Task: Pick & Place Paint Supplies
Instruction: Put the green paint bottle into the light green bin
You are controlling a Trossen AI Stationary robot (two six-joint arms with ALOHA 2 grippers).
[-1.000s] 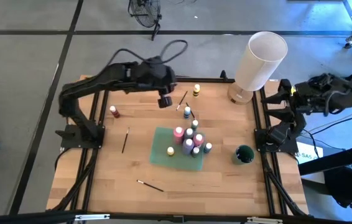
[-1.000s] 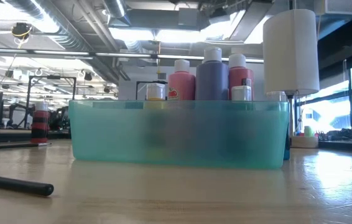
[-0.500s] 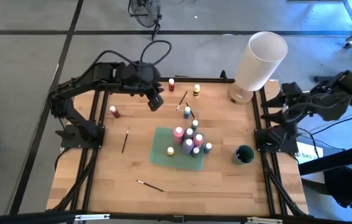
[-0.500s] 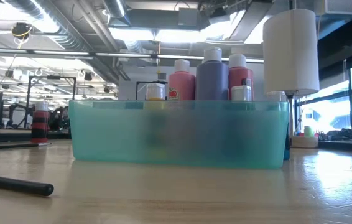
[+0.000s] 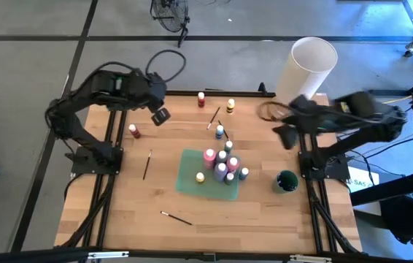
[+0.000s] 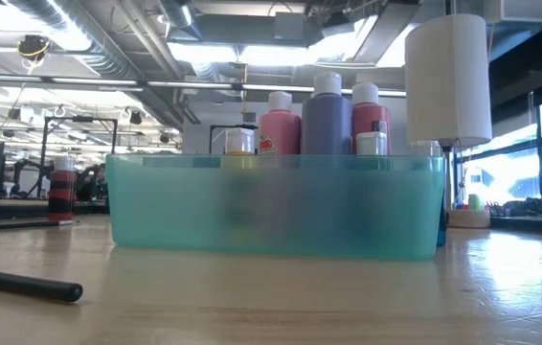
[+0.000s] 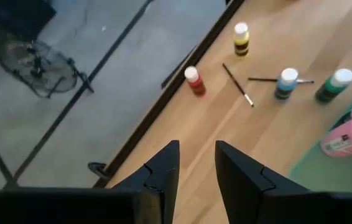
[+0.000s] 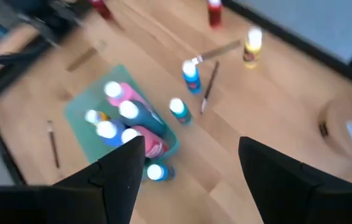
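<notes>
Small paint bottles point(image 5: 221, 166) stand upright, clustered in the teal tray point(image 5: 188, 179); others and thin brushes point(image 5: 147, 164) lie scattered around.

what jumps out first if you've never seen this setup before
A teal tray at the table's centre is packed with small paint bottles, pink and purple tallest. A large white cylinder towers at the far right corner. Loose bottles and brushes lie scattered on the wood, while both arms hover empty, right gripper open beside the cylinder.

Bottles crowd the tray point(image 5: 189, 175) at mid-surface. Bare wood lies open along the near edge, broken only by one brush point(image 5: 176, 218). At the far edge, loose bottles and two brushes point(image 5: 214, 117) clutter the way; the white cylinder point(image 5: 303, 69) blocks the far right corner.
</notes>
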